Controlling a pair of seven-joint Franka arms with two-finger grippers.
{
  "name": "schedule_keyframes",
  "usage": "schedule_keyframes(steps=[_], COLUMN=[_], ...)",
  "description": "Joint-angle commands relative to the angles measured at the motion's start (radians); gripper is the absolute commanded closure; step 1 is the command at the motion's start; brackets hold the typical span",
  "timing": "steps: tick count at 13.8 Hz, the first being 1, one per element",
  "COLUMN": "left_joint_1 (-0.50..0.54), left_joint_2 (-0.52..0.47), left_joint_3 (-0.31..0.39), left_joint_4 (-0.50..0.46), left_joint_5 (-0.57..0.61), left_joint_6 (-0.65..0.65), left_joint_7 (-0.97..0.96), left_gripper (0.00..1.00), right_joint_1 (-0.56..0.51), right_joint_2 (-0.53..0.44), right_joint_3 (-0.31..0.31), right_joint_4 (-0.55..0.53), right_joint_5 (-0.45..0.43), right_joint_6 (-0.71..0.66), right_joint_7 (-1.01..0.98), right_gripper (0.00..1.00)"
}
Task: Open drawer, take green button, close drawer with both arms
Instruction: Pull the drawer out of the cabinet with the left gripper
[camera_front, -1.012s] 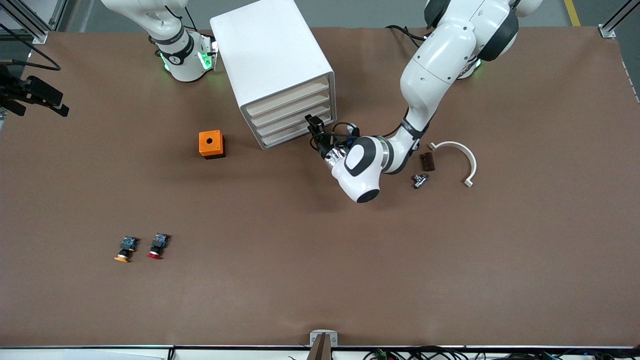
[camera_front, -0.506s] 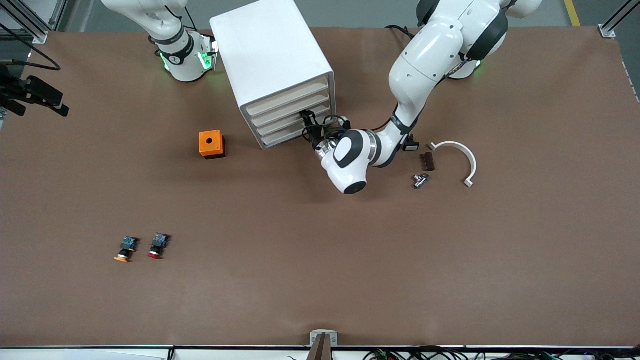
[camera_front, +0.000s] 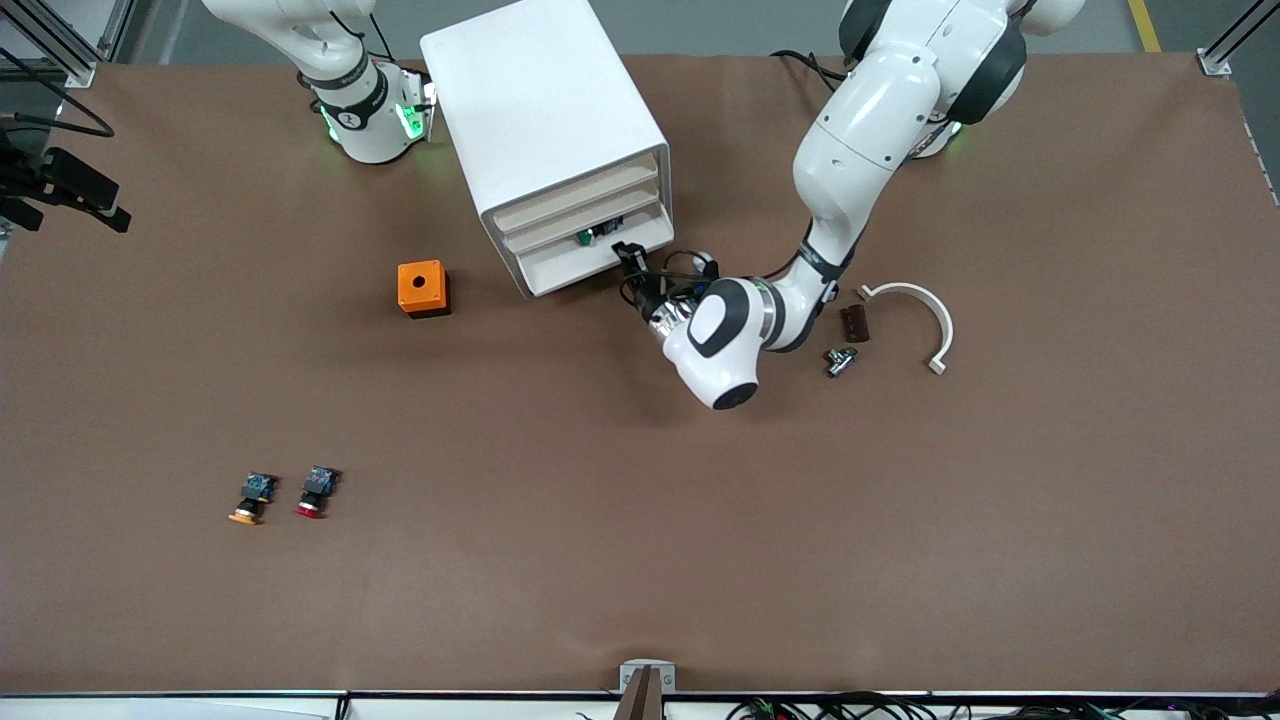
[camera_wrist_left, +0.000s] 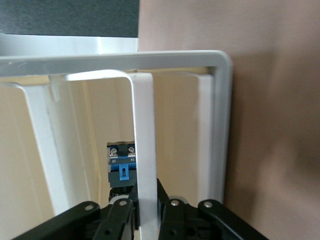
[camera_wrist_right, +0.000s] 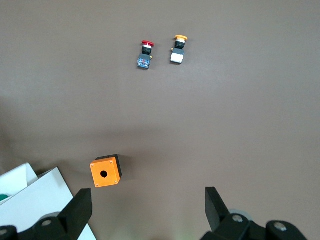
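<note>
The white cabinet stands near the robots' bases. Its lowest drawer is drawn out a short way. In it lies the button, which shows green and blue. My left gripper is shut on the drawer's front edge. In the left wrist view the white front wall of the drawer runs between the fingers of the left gripper. The button shows its bluish block just inside the wall. My right gripper hangs open, high over the table beside the cabinet, and shows at the left edge of the front view.
An orange box with a round hole sits beside the cabinet toward the right arm's end. Orange-capped and red-capped buttons lie nearer the camera. A white curved piece, a brown block and a small metal part lie by the left arm.
The left gripper went up to the lowest drawer, shut on its front edge and drew it out toward the front camera. The button came into view. The right arm has not moved.
</note>
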Motion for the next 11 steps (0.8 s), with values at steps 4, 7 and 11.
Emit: schedule_keyframes(steps=[4,7,11], left_joint_1=[0.016,0.018,0.035], left_joint_2=[0.017,0.02,-0.001], left_joint_3=[0.092,0.091,0.106], left_joint_4=[0.041,0.039,0.042], left_joint_5=[-0.016,-0.019,-0.011], left_joint_6=[0.086,0.099,0.097], left_joint_7=[0.15,0.179,0.173], left_gripper=[0.84,0.28,0.09], right_joint_1=[0.014,0.005,0.066], right_joint_2=[0.25,0.29,0.288], right_joint_3=[0.008,0.005,0.011], right_joint_4=[0.107,0.127,0.099], right_joint_5=[-0.024,-0.02,0.041], right_joint_6=[0.018,0.017,0.024], right_joint_7=[-0.011,-0.022,0.241], right_gripper=[0.0,0.01,0.0])
